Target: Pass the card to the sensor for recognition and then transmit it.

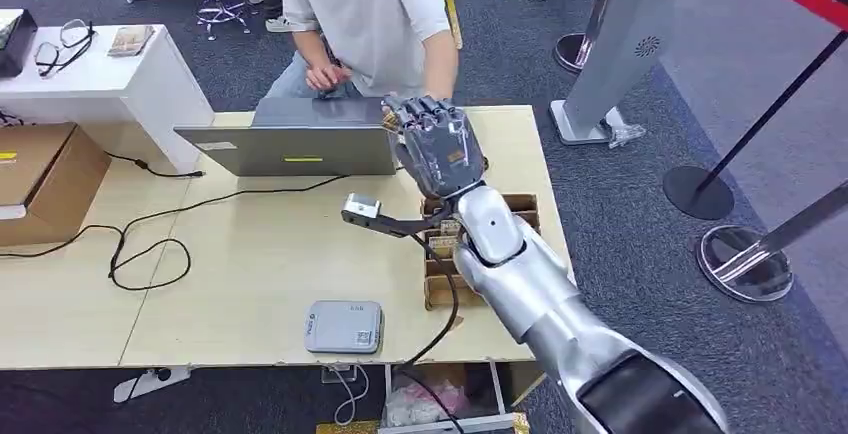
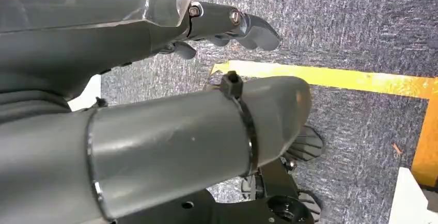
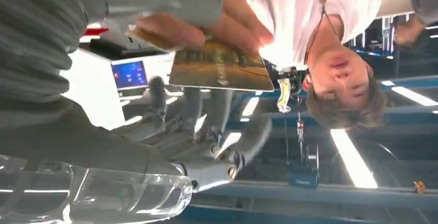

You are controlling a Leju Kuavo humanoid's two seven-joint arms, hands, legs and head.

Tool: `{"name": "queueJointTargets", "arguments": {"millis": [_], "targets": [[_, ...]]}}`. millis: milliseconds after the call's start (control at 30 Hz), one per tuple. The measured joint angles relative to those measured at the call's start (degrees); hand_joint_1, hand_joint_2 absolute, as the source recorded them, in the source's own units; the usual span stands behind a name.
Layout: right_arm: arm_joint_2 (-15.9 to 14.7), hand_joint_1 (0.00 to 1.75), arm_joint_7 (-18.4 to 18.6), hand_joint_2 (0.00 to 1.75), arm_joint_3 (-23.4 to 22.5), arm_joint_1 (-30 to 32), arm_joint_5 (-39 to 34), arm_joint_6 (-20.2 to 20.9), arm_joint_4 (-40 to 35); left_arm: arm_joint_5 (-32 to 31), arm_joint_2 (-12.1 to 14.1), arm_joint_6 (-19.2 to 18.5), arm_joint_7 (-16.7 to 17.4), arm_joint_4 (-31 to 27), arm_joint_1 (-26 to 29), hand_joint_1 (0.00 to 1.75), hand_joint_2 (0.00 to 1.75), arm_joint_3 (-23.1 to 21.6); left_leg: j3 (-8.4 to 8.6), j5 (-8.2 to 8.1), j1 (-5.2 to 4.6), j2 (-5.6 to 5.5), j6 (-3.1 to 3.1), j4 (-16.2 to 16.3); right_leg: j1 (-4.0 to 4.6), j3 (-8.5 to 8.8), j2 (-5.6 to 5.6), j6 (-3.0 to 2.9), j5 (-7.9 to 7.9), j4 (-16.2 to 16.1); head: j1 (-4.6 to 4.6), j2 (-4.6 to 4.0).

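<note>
A grey laptop [image 1: 300, 139] sits open at the far side of the wooden table [image 1: 240, 264], with a black cable [image 1: 150, 244] looping across the top to its left. A cardboard box [image 1: 45, 179] rests at the far left. Glasses [image 1: 60, 44] lie on the white side table [image 1: 110, 84]. Black stanchion bases [image 1: 700, 192] stand on the carpet to the right.

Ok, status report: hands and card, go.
Right hand raised toward person, grip unclear. Card in person's hand. Left hand hanging, empty. Laptop beside handover, not blocking.
</note>
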Motion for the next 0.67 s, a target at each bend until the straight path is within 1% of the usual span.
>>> {"name": "queueJointTargets", "arguments": {"millis": [167, 233, 667], "targets": [[0.24, 0.00, -2.90, 0.00, -0.87, 0.13, -2.34, -0.02, -0.06, -0.07, 0.00, 0.09, 0.09, 0.00, 0.01, 0.00, 0.00, 0.11, 0.00, 0.00, 0.00, 0.00, 0.00, 0.00, 0.00, 0.00, 0.00, 0.00, 0.00, 0.00, 0.00, 0.00], [0.24, 0.00, -3.34, 0.00, -1.57, 0.39, -2.43, -0.04, -0.52, -0.22, 0.00, 0.09, 0.11, 0.00, 0.01, 0.00, 0.00, 0.17, -0.01, 0.00, 0.00, 0.00, 0.00, 0.00, 0.00, -0.01, 0.00, 0.00, 0.00, 0.00, 0.02, 0.00], [0.33, 0.00, -3.87, 0.00, -2.93, 0.89, -2.51, -0.07, -1.33, -0.37, 0.00, 0.09, 0.13, 0.00, 0.01, 0.00, 0.00, 0.74, 0.00, 0.00, 0.00, 0.01, 0.00, 0.00, 0.00, -0.02, 0.00, 0.00, 0.00, -0.01, 0.00, 0.00]]}}
